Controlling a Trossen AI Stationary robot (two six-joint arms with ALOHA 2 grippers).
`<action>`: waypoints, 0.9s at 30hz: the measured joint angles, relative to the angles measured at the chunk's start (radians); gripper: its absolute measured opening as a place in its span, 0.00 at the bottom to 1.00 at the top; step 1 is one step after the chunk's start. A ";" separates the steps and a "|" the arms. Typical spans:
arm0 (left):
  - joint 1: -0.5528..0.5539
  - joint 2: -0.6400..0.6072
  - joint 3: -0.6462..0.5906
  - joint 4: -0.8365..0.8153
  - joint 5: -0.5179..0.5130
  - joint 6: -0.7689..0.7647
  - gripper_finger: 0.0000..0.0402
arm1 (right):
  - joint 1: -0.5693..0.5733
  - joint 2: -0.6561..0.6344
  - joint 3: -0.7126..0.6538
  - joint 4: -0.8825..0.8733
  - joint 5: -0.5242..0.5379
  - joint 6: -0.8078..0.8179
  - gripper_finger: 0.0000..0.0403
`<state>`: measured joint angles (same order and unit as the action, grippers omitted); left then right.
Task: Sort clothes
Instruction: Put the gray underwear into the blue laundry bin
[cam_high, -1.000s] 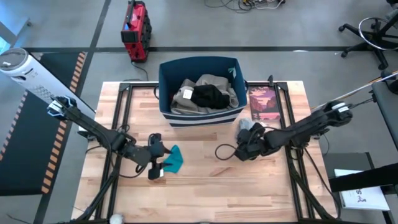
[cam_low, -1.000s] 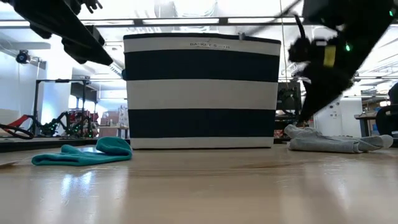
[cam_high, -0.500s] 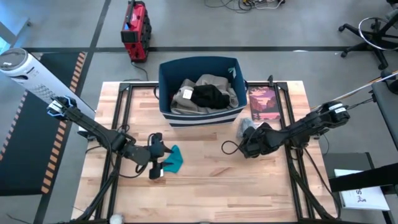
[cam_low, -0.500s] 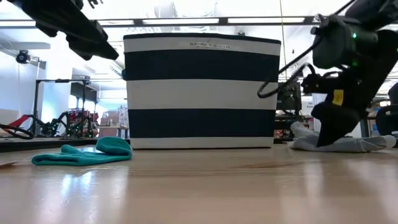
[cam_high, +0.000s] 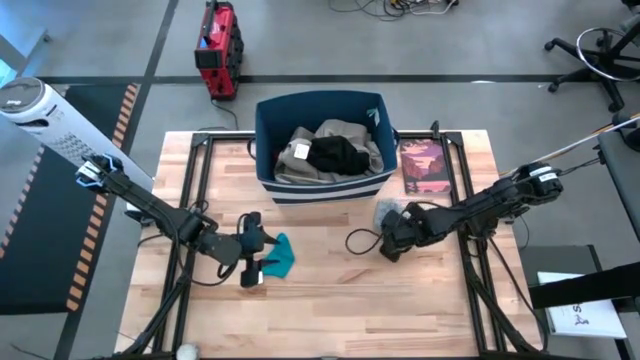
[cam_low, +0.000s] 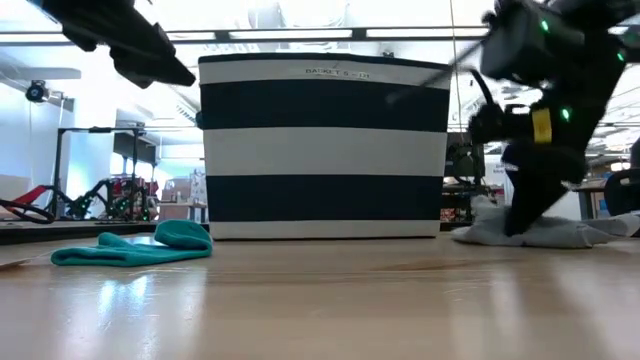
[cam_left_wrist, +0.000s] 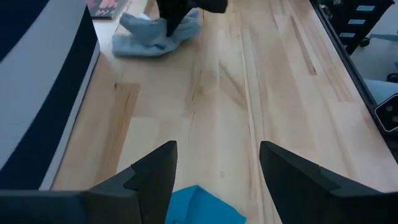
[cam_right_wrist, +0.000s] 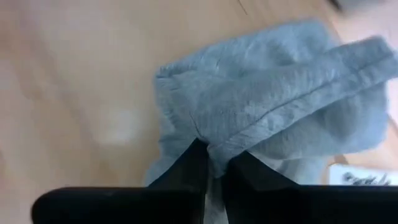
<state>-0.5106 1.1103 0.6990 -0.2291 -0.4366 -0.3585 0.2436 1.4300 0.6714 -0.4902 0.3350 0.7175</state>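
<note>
A pale grey piece (cam_high: 384, 209) lies on the table in front of the bin's right corner, and my right gripper (cam_high: 386, 228) is shut on it. It also shows in the low view as the grey piece (cam_low: 565, 232) under the right gripper (cam_low: 528, 218). A teal piece (cam_high: 282, 255) lies flat on the table left of centre. My left gripper (cam_high: 264, 256) hangs open above the teal piece's left edge, clear of it. The teal piece (cam_left_wrist: 202, 205) shows low between the open fingers. More clothes (cam_high: 330, 152) are heaped inside the navy bin (cam_high: 266, 140). My right gripper pinches a raised fold (cam_right_wrist: 217, 148) of the pale grey piece between its two fingers (cam_right_wrist: 191, 163). The fingers come from above, slanting steeply down. The cloth bunches up at the fingertips, and the rest of the piece lies on the table.
The navy and white striped bin (cam_low: 325, 145) stands at the table's far middle. A reddish book (cam_high: 425, 166) lies to its right. Bare wood stretches between the two grippers and toward the near edge. A cable loop (cam_high: 360, 243) hangs by the right gripper.
My right gripper has tipped down onto the pale grey piece and shut on it, bunching the cloth at its tips. The piece has shifted slightly toward the table's left. The teal piece has stayed where it was.
</note>
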 joint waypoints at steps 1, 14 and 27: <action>0.000 0.000 0.009 -0.010 -0.001 0.005 0.54 | 0.005 0.000 0.021 0.002 -0.002 -0.028 0.03; 0.000 -0.008 0.071 -0.142 -0.001 0.010 0.55 | 0.054 -0.002 0.326 -0.005 -0.120 -0.317 0.00; 0.000 -0.015 0.087 -0.164 0.001 0.033 0.50 | 0.055 -0.003 0.796 -0.132 -0.010 -0.652 0.00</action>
<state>-0.5106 1.0954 0.7856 -0.3930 -0.4359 -0.3260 0.2982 1.4269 1.4673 -0.6222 0.3250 0.0656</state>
